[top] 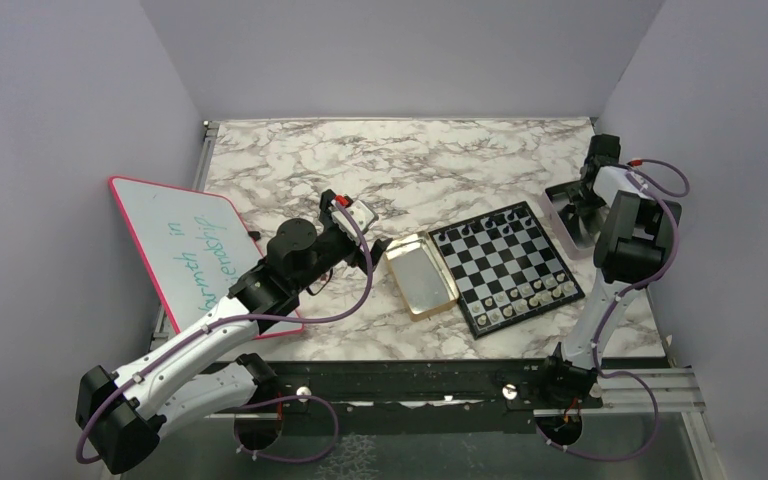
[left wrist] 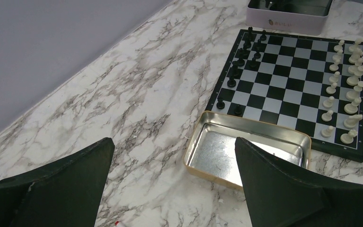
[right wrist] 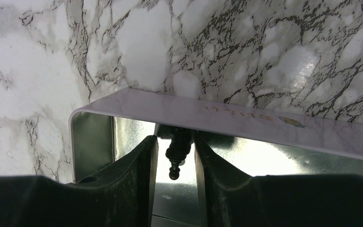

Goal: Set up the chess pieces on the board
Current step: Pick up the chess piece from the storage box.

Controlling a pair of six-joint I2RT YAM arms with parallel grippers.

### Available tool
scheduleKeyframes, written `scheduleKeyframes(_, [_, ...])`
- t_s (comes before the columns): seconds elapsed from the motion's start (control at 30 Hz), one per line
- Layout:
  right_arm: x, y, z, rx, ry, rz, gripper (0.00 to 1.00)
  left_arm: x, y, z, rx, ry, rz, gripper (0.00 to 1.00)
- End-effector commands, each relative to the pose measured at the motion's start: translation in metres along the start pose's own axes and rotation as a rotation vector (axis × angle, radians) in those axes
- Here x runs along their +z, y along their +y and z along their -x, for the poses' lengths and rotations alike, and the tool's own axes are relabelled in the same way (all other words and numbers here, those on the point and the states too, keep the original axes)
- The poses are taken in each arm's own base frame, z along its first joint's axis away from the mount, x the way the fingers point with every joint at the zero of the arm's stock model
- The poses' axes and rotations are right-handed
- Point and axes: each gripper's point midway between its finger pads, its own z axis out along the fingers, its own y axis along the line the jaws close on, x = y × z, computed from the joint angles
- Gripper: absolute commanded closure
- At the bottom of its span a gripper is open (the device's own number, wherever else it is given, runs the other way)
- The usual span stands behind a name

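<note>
Seeing left gripper (left wrist: 172,142) spread wide, nothing between its fingers, hovering over the marble table (left wrist: 137,85). Got an open gold tin (left wrist: 250,124) lying just ahead of it, nearer the right finger. Found the board (left wrist: 293,80) straight past that tin, ahead and slightly right, just beside the tin's far rim. Counting chess pieces (left wrist: 350,80) lined up along two opposite edges: black ones along the board's left edge, pale ones along the edge to its right. Two more black ones at the board corner nearest the gold tin.

Seeing right gripper (right wrist: 175,142) narrowed onto a black piece (right wrist: 177,151), between the fingertips but not yet gripped, down inside a pale pink tin (right wrist: 217,113). Cannot tell which piece. Tin wall right past the fingertips, marble beyond that. Going by the top view, placing that tin just beside the board, so board to the left of the right hand and back toward its base.

Also noting a pink-rimmed whiteboard (top: 180,250) left of the left gripper, one corner under the arm.
</note>
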Motion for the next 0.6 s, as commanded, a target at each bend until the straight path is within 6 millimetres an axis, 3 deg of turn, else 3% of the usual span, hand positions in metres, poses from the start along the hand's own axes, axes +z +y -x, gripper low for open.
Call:
scheduleKeyframes(0.0, [0.005, -0.003, -0.002, 0.006, 0.021, -0.018, 0.62, 0.001, -0.004, 0.003, 0.009, -0.017, -0.025, 0.01])
scheduleKeyframes(0.27, [0.002, -0.005, -0.003, -0.035, 0.030, -0.011, 0.71, 0.001, -0.005, 0.003, 0.011, -0.017, -0.026, 0.01])
scheduleKeyframes(0.57, [-0.026, 0.003, 0.014, -0.117, -0.028, 0.075, 0.77, 0.001, -0.004, 0.002, 0.010, -0.015, -0.022, 0.01])
